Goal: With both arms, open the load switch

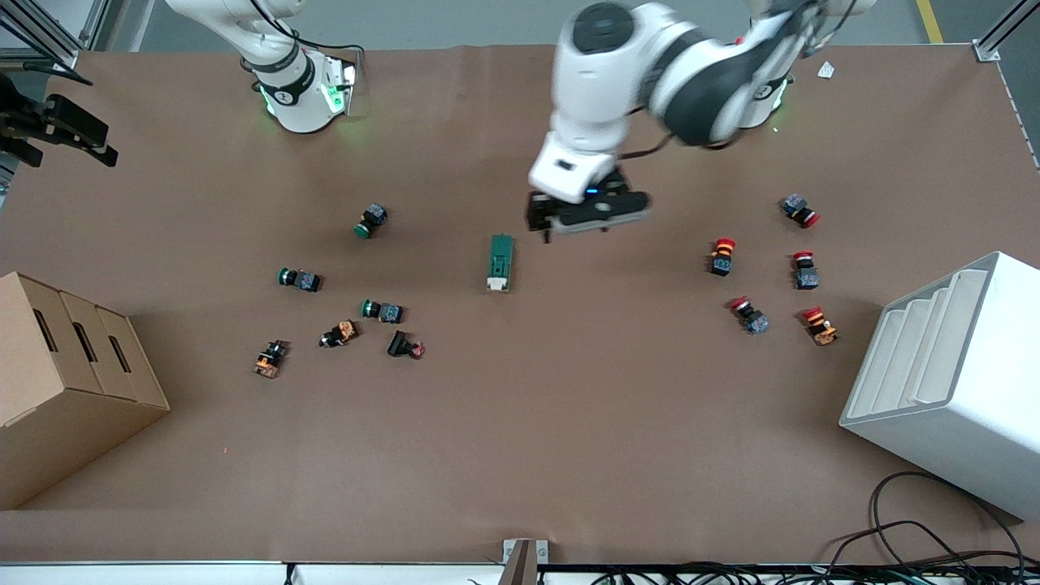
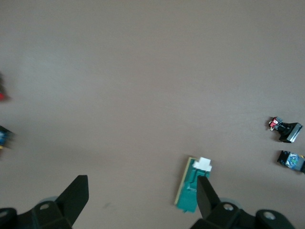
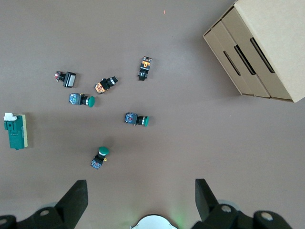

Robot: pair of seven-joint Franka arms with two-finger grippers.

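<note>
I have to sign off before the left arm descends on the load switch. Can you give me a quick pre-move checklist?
1. Load switch lies flat and untouched on the table: ok.
2. White toggle visible, unobstructed: ok.
3. Left gripper open: ok.
4. Left gripper centred over the switch: not ok, it hangs beside it, toward the bases.
5. Right gripper open, waiting high near its base: ok.
6. Nearest push button well apart from the switch: ok.

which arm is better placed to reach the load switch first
Left. The left gripper hangs open over the table right beside the load switch, which shows by its fingers in the left wrist view. The right gripper, also open, waits up near its own base.
</note>
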